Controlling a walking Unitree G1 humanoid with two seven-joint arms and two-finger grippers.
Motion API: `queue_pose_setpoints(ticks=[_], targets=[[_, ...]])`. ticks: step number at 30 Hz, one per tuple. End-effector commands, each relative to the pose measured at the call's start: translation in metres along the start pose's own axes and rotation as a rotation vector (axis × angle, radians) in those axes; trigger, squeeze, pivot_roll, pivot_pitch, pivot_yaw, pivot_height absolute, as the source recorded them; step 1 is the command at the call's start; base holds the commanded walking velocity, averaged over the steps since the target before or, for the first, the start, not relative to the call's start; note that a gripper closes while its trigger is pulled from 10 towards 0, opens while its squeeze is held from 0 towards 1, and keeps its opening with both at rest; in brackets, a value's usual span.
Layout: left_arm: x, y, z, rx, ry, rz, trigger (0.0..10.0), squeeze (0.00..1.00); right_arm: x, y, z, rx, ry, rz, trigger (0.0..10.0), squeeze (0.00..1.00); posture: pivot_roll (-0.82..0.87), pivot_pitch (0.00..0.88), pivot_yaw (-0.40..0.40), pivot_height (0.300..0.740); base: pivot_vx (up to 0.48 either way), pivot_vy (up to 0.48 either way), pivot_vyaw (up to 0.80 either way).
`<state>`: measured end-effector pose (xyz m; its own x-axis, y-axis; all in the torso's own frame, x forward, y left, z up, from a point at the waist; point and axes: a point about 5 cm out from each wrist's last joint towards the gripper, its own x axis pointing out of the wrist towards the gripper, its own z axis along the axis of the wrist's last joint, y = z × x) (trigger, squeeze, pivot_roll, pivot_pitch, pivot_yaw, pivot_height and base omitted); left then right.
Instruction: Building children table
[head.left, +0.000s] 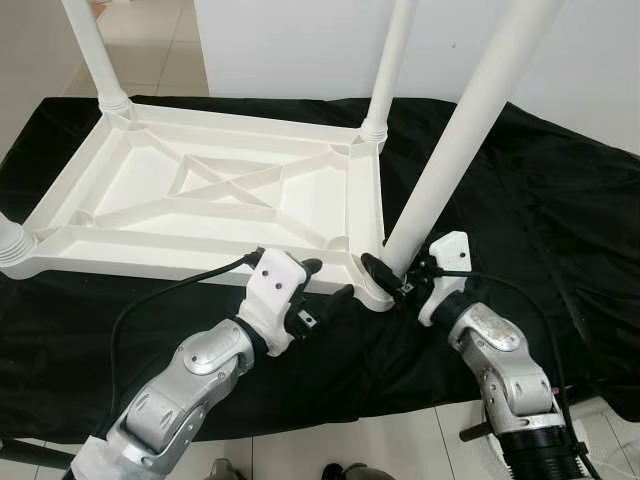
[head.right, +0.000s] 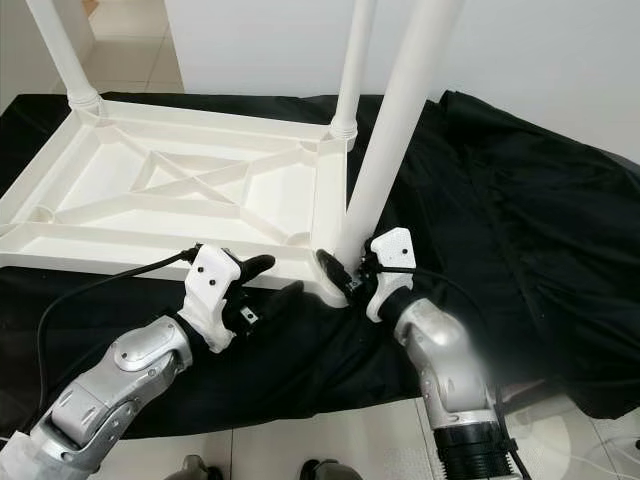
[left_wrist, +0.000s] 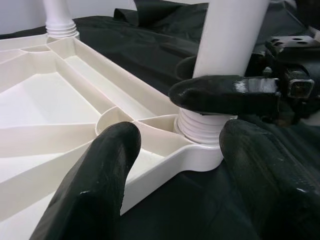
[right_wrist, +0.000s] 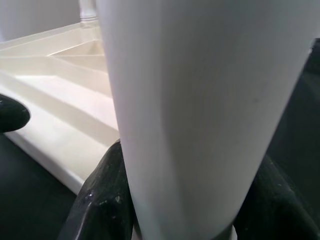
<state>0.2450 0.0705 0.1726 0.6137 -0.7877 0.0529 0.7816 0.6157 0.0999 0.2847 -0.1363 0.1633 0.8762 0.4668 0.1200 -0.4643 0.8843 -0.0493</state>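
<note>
A white plastic table top (head.left: 200, 185) lies upside down on a black cloth. Two white legs stand in its far corners: the far left leg (head.left: 95, 50) and the far right leg (head.left: 385, 70). A third leg (head.left: 470, 120) rises tilted from the near right corner socket, its ribbed base (left_wrist: 200, 125) in the socket. My right gripper (head.left: 385, 272) is shut on this leg just above the base, one finger (right_wrist: 102, 200) on each side. My left gripper (head.left: 325, 280) is open at the table's near rim beside that corner, one finger (left_wrist: 100, 175) over the rim and the other (left_wrist: 270, 175) outside it.
The black cloth (head.left: 560, 200) spreads well to the right of the table top. Another ribbed leg base (head.left: 10, 242) shows at the near left corner. A black cable (head.left: 160, 295) runs from my left wrist over the cloth. Pale floor tiles (head.left: 370, 450) lie at the near edge, and a white wall (head.left: 290, 45) stands behind.
</note>
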Motion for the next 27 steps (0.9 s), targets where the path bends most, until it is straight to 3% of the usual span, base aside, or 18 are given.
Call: queue_pose_setpoints(ticks=[1, 2, 3, 4, 5, 8, 11, 16, 17, 23, 27], targets=[[0.001, -0.005, -0.001, 0.001, 0.007, -0.104, 10.0, 0.00, -0.004, -0.005, -0.002, 0.027, 0.015, -0.113, 10.0, 0.00, -0.08, 0.103, -0.043, 0.740, 0.000, 0.000, 0.00], [0.002, -0.004, -0.001, -0.006, 0.007, -0.089, 10.0, 0.00, -0.004, -0.002, -0.004, 0.050, 0.025, -0.207, 10.0, 0.00, -0.08, 0.104, -0.043, 0.740, 0.000, 0.000, 0.00], [0.002, -0.004, -0.001, -0.006, 0.007, -0.089, 10.0, 0.00, -0.004, -0.002, -0.004, 0.050, 0.025, -0.207, 10.0, 0.00, -0.08, 0.104, -0.043, 0.740, 0.000, 0.000, 0.00], [0.002, -0.002, -0.001, -0.015, 0.008, -0.078, 10.0, 0.00, -0.005, 0.002, -0.006, 0.069, 0.030, -0.300, 10.0, 0.00, -0.08, 0.100, -0.045, 0.740, 0.000, 0.000, 0.00], [0.002, -0.002, -0.001, -0.015, 0.008, -0.078, 10.0, 0.00, -0.005, 0.002, -0.006, 0.069, 0.030, -0.300, 10.0, 0.00, -0.08, 0.100, -0.045, 0.740, 0.000, 0.000, 0.00], [0.003, 0.000, 0.000, -0.011, 0.007, -0.056, 10.0, 0.00, -0.006, 0.008, -0.014, 0.123, 0.044, -0.486, 10.0, 0.00, -0.07, 0.096, -0.049, 0.740, 0.000, 0.000, 0.00], [0.003, 0.000, 0.000, -0.006, 0.004, -0.047, 10.0, 0.00, -0.004, 0.010, -0.018, 0.180, 0.056, -0.585, 10.0, 0.00, -0.07, 0.091, -0.051, 0.740, 0.000, 0.000, 0.00], [0.003, 0.001, 0.000, -0.002, -0.007, -0.033, 10.0, 0.00, 0.005, 0.028, -0.012, 0.222, 0.030, -0.493, 10.0, 0.00, -0.07, 0.083, -0.048, 0.740, 0.000, 0.000, 0.00], [0.004, 0.001, 0.001, 0.004, -0.011, -0.033, 10.0, 0.00, 0.006, 0.032, -0.006, 0.237, -0.001, -0.451, 10.0, 1.00, -0.07, 0.080, -0.048, 0.740, 0.000, 0.000, 0.00], [0.004, 0.001, 0.001, 0.011, -0.011, -0.039, 10.0, 0.00, 0.005, 0.031, -0.002, 0.237, -0.026, -0.456, 10.0, 1.00, -0.07, 0.076, -0.046, 0.740, 0.000, 0.000, 0.00], [0.005, 0.002, 0.001, 0.014, -0.014, -0.039, 10.0, 0.00, 0.004, 0.026, 0.001, 0.181, -0.042, -0.426, 10.0, 1.00, -0.07, 0.078, -0.046, 0.740, 0.000, 0.000, 0.00]])
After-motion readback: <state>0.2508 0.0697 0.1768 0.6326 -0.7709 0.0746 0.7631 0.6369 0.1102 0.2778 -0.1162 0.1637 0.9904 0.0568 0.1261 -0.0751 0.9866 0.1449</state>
